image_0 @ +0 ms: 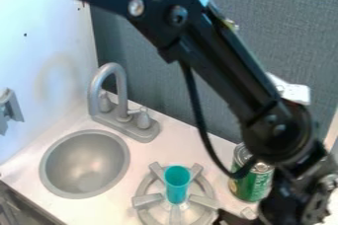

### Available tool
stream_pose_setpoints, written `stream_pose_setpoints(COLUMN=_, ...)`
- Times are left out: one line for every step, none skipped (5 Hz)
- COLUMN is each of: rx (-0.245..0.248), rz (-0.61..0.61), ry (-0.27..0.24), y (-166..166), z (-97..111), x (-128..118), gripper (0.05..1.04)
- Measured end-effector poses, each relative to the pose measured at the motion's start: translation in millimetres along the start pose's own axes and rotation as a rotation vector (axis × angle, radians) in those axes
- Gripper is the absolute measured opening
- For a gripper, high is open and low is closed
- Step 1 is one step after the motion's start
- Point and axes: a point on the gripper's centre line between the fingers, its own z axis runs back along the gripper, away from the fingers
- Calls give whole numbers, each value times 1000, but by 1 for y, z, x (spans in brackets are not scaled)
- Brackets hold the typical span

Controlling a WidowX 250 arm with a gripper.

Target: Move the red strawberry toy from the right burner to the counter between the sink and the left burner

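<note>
At the lower right, the black gripper (228, 219) is cut off by the view's bottom edge, with the wrist above it; how its fingers stand cannot be made out. A teal cup (177, 183) stands upright on the grey stove burner (147, 201), up and to the left of the gripper. Just behind the wrist is a green can (249, 182) with a silver top, partly hidden by the arm and its cable. Whether the gripper holds anything cannot be seen.
A round grey sink (86, 165) is set in the white counter (132, 209) at left, with a grey faucet (123, 100) behind it. A grey panel (290, 41) stands along the back, and a white wall (39, 36) on the left.
</note>
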Motion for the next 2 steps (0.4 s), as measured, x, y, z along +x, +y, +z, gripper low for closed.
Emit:
stream_pose_setpoints(rx=-9, rz=78, ry=56, y=36, z=-14, x=-9, gripper=441)
stream_pose_setpoints(rx=-13, rz=136, ry=53, y=68, z=-16, x=-13, gripper=441)
